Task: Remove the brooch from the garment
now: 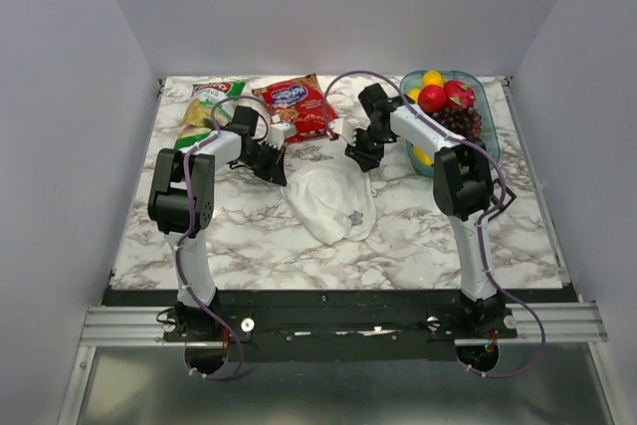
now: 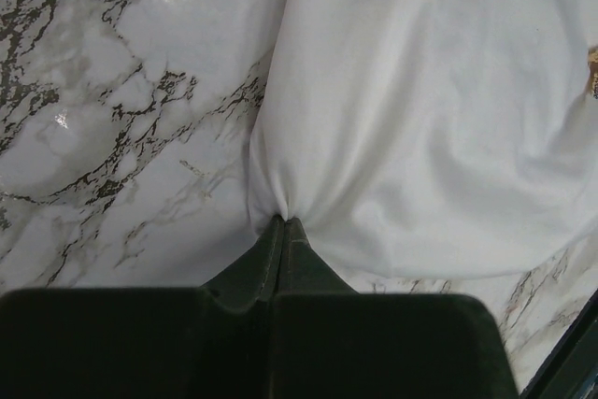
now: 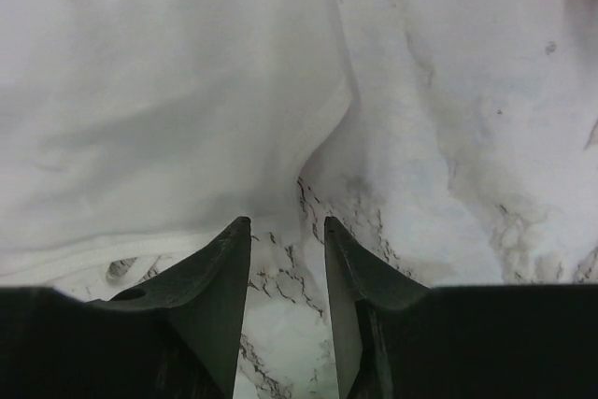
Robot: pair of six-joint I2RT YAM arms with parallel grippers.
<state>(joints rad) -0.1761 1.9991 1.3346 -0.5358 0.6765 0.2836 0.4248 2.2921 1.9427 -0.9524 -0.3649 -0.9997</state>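
Currently, your left gripper [image 2: 282, 220] is clamped on a fold at the far left edge of the white garment [image 1: 323, 196], its fingers pressed together with cloth bunched at their tips. Your right gripper [image 3: 288, 223] stands with its fingers parted and nothing between them, set just at the garment's far right edge over the marble table [image 1: 249, 241]. Note that the brooch [image 1: 355, 217], a small bluish-grey star, sits on the near right part of the garment, apart from both grippers.
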